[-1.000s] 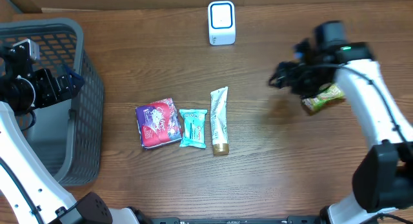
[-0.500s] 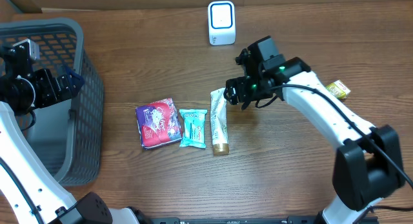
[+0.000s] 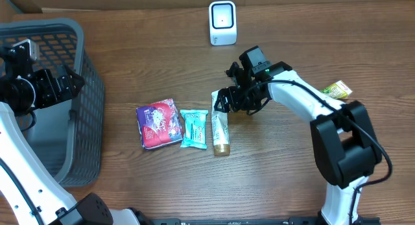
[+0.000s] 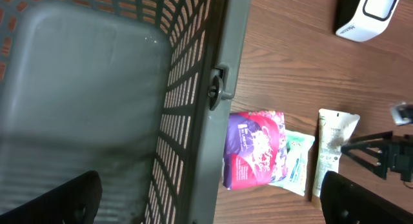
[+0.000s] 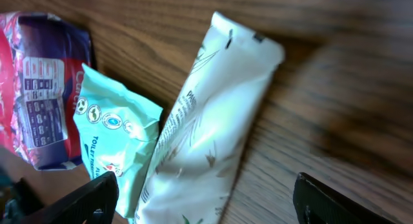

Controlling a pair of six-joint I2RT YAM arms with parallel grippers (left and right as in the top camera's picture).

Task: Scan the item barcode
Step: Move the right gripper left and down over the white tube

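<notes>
Tube (image 3: pixel 220 124) lies flat on tabletop (image 3: pixel 279 166), right hand (image 3: pixel 225 100) open just above its crimped end, likely lining up a grab for the scanner (image 3: pixel 222 23); left hand (image 3: pixel 70 82) open, parked over basket (image 3: pixel 91 108).

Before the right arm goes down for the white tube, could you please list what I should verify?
1. Right tool open: ok.
2. Right tool over the white tube: ok.
3. Tube free of the teal packet: ok, small gap between them.
4. Barcode facing up: cannot tell.
5. Scanner unobstructed: ok.
6. Left tool over the basket, away from the tube: ok.
</notes>
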